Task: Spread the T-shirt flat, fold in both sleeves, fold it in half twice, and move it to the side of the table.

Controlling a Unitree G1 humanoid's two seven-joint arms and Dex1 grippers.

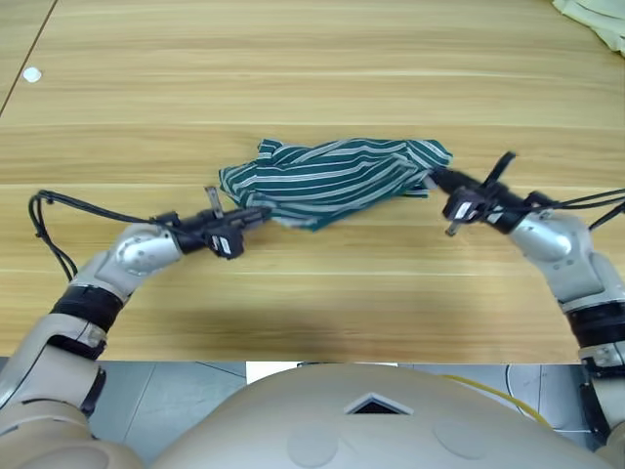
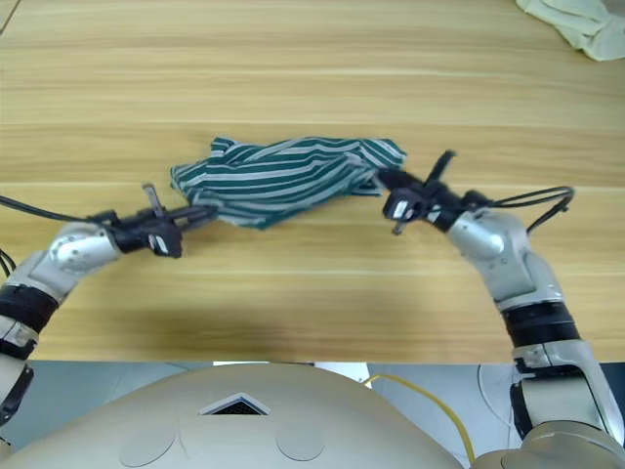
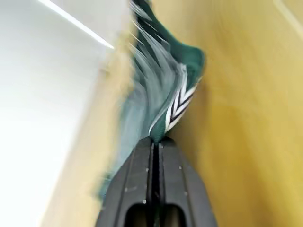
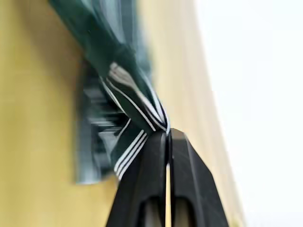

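Observation:
A green T-shirt (image 1: 332, 178) with white stripes lies bunched in the middle of the wooden table (image 1: 312, 78). My left gripper (image 1: 266, 213) is shut on the cloth at the shirt's left near edge; in the left wrist view its fingers (image 3: 137, 184) pinch a striped fold (image 3: 177, 106). At the shirt's right end my right gripper (image 1: 432, 178) is shut on a twisted bit of fabric (image 4: 142, 111). The cloth (image 2: 283, 176) hangs stretched between the two grippers.
A pale cloth (image 1: 596, 20) lies at the table's far right corner. A small white disc (image 1: 32, 74) sits at the far left. The table's near edge (image 1: 312, 360) runs just in front of my body.

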